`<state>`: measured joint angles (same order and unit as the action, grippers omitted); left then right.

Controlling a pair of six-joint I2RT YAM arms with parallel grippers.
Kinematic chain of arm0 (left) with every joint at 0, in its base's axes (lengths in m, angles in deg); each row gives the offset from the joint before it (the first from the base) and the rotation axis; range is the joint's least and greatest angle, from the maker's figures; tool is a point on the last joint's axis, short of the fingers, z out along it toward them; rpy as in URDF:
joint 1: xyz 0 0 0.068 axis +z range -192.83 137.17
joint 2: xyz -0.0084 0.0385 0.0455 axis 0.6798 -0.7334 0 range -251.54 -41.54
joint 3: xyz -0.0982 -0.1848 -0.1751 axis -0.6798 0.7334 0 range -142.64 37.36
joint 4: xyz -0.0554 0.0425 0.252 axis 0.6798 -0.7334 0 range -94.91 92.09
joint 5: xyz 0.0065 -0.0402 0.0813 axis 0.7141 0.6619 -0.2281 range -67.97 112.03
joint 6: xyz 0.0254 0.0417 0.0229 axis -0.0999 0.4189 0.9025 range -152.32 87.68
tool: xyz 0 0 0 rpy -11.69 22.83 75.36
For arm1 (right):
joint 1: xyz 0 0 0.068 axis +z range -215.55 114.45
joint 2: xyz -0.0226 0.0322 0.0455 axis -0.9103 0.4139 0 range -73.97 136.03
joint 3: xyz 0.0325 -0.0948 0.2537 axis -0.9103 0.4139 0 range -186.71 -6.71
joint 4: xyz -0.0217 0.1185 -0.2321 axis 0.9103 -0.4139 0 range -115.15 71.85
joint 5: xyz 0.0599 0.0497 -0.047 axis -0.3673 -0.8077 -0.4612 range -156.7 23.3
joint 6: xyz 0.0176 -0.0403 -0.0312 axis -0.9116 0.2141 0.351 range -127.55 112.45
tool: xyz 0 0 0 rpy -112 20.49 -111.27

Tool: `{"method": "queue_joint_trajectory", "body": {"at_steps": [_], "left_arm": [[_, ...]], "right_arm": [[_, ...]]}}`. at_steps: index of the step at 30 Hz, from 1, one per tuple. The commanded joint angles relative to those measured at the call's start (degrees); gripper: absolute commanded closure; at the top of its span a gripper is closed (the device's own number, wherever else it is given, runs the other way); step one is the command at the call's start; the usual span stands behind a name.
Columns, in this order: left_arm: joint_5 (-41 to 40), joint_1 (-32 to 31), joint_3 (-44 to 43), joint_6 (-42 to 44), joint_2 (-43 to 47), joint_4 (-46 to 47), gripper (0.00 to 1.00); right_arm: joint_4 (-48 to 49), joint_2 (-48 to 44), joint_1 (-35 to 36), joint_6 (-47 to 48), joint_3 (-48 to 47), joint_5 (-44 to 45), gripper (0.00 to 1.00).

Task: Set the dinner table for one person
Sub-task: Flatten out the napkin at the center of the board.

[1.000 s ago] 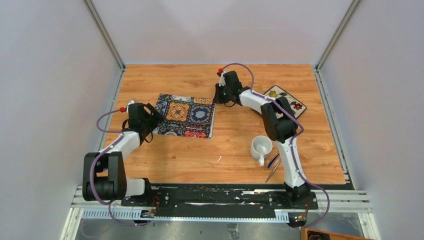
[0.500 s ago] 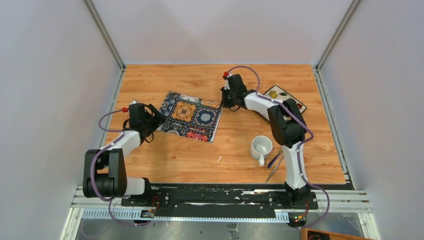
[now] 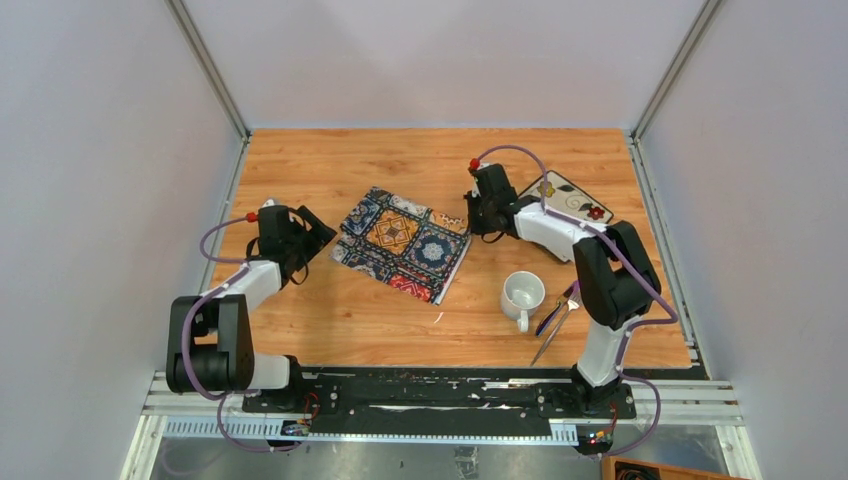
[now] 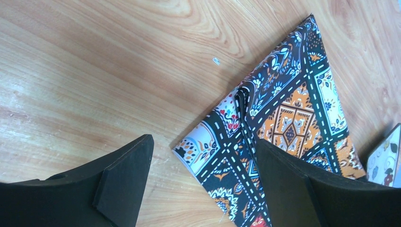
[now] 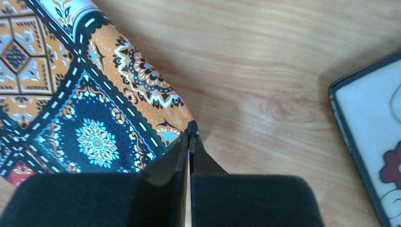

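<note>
While the right gripper (image 5: 190, 135) is nipped tight on the far corner of the placemat (image 3: 405, 243), seemingly to pull it square, the cloth lies askew mid dinner table (image 3: 380, 160), left gripper (image 3: 316, 230) gaping beside it.

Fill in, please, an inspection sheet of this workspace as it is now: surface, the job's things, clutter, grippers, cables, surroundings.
Surface: dinner table, wood-grain planks, flat.
Job's things: placemat lies askew in the middle; floral plate at far right, partly hidden by the right arm; white mug stands upright at near right; cutlery lies beside the mug.
Clutter: small white speck near the front.
Grippers: left gripper open at the placemat's left corner; right gripper shut on its far right corner.
Cables: a purple cable loops along each arm.
Surroundings: white walls, metal frame posts.
</note>
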<state>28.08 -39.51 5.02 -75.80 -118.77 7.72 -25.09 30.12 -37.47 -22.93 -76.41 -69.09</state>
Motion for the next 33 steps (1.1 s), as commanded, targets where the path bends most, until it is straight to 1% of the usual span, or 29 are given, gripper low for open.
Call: {"method": "queue_joint_trajectory", "body": {"at_steps": [1,8,12,14,15,17,18,19,20,21,22,25,28,31,33], "left_arm": [[2.28,-0.23,-0.77,-0.64,-0.57,1.56,0.16],[0.23,-4.49,-0.65,-1.32,1.3,1.51,0.15],[0.05,-5.02,-0.8,-1.22,1.4,1.58,0.15],[0.04,-5.07,-0.8,-1.1,1.62,1.45,0.14],[0.05,-5.05,-0.75,-1.0,1.76,1.49,0.14],[-0.08,-5.07,-0.51,-0.92,2.3,1.46,0.14],[-0.29,-5.09,-0.31,-0.84,2.64,1.41,0.14],[-0.6,-5.12,-0.04,-0.75,2.99,1.38,0.14],[-0.94,-5.15,0.25,-0.65,3.54,1.4,0.13],[-1.35,-5.16,0.64,-0.63,4.23,1.31,0.13],[-2.29,-5.16,1.07,-0.68,5.13,1.07,0.13],[-6.79,-5.35,1.78,-0.52,8.4,-2.7,0.13],[-10.9,-5.69,2.02,0.04,11.58,-7.85,0.14],[-11.12,-5.8,4.26,-0.99,14.68,-9.01,0.14],[-10.91,-6.23,6.26,-2.22,16.83,-8.96,0.15]], "right_arm": [[-3.23,-0.14,3.76,0.46,2.71,0.98,1.0],[-1.83,3.87,10.4,-1.67,2.96,0.63,1.0],[-1.92,5.67,14.31,-2.4,1.94,1.79,1.0],[-2.42,6.18,15.08,-2.33,1.32,2.32,1.0],[-2.71,6.1,15.19,-2.26,0.98,3.28,0.92],[-3.09,5.48,15.21,-1.86,0.43,5.41,0.64],[-3.32,5.02,15.19,-1.48,0.1,6.42,0.53],[-3.59,4.53,15.25,-0.72,-0.29,7.07,0.45],[-3.96,4.2,15.2,-0.07,-0.99,7.58,0.41],[-4.64,3.99,15.2,0.56,-1.88,8.17,0.38],[-5.29,3.97,15.25,1.33,-2.91,8.72,0.37],[-6.55,4.13,15.15,2.93,-6.37,10.33,0.37],[-7.7,4.93,15.07,4.17,-10.51,10.06,0.37],[-8.07,7.08,14.77,5.46,-15.06,7.88,0.37],[-8.06,10.36,14.57,6.56,-18.68,6.04,0.37]]}}
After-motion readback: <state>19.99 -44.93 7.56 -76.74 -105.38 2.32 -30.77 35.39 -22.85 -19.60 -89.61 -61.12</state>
